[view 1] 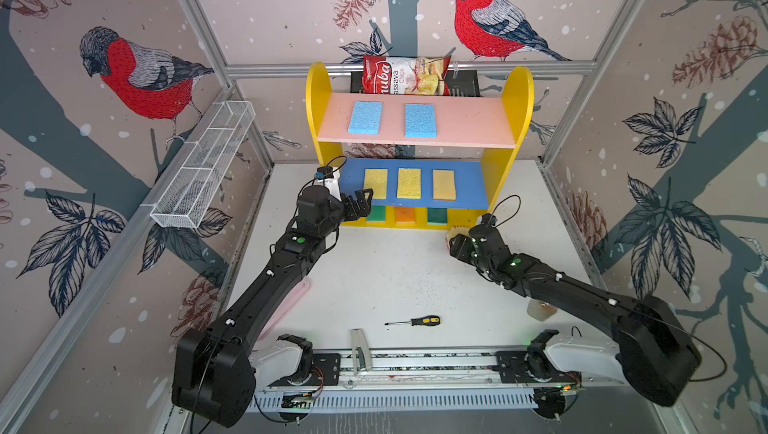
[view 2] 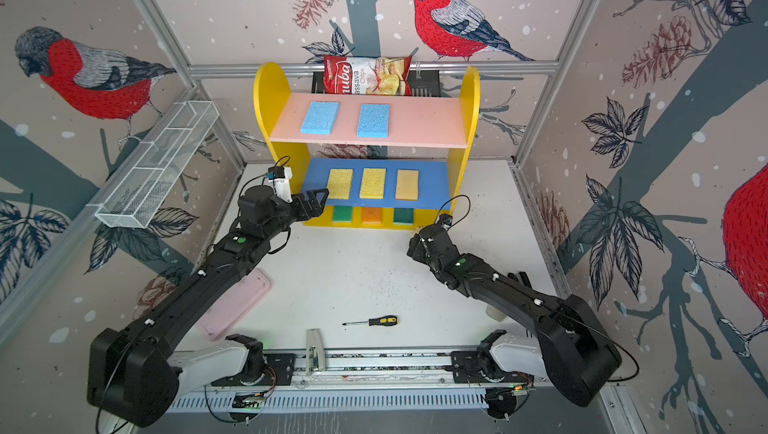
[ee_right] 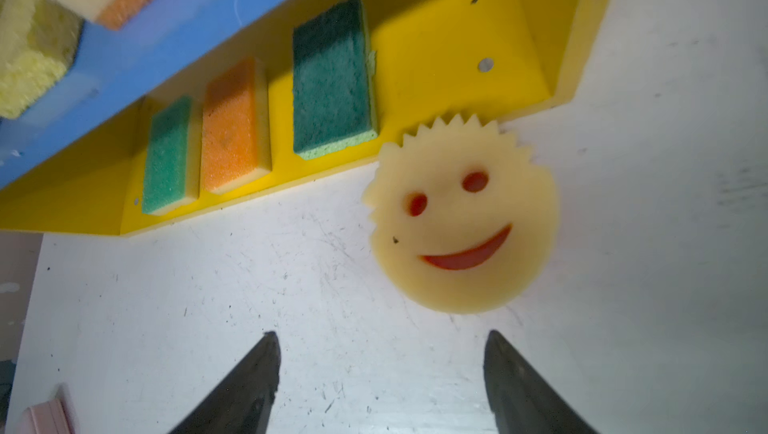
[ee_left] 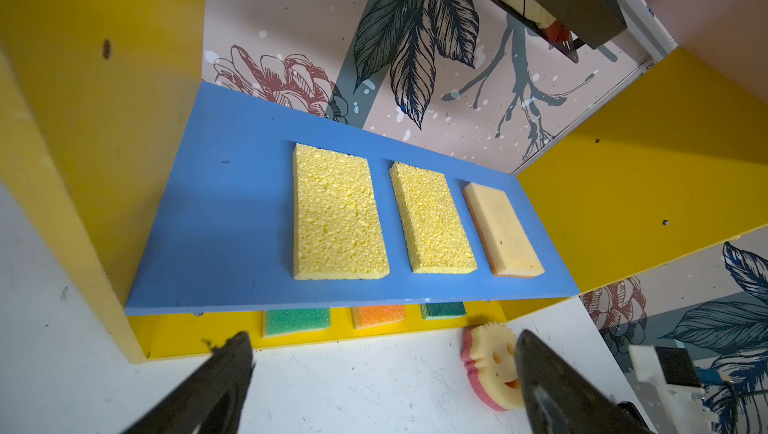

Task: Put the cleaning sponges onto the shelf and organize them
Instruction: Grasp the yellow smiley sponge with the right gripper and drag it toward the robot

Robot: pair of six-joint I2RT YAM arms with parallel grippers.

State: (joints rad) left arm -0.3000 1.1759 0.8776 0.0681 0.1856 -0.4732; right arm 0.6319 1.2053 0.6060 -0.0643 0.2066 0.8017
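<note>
The yellow shelf (view 1: pixel 517 91) stands at the back. Two light blue sponges (view 1: pixel 365 117) lie on its pink board. On the blue board (ee_left: pixel 216 220) lie two yellow sponges (ee_left: pixel 336 216) and a pale one (ee_left: pixel 500 230). The base holds a green (ee_right: pixel 168 153), an orange (ee_right: pixel 232 129) and a dark green sponge (ee_right: pixel 330 75). The round smiley sponge (ee_right: pixel 463 220) lies face up on the white table, touching the base's right front corner. My right gripper (ee_right: pixel 382 335) hangs open just short of it, holding nothing. My left gripper (ee_left: pixel 384 338) is open and empty at the blue board's left front.
A chips bag (view 1: pixel 405 75) sits in the black basket (view 1: pixel 465 81) behind the shelf. A white wire tray (view 1: pixel 203 170) hangs on the left wall. A screwdriver (view 1: pixel 415 321) lies near the front, a pink tray (view 2: pixel 237 305) under the left arm, a small jar (view 1: pixel 540 309) under the right.
</note>
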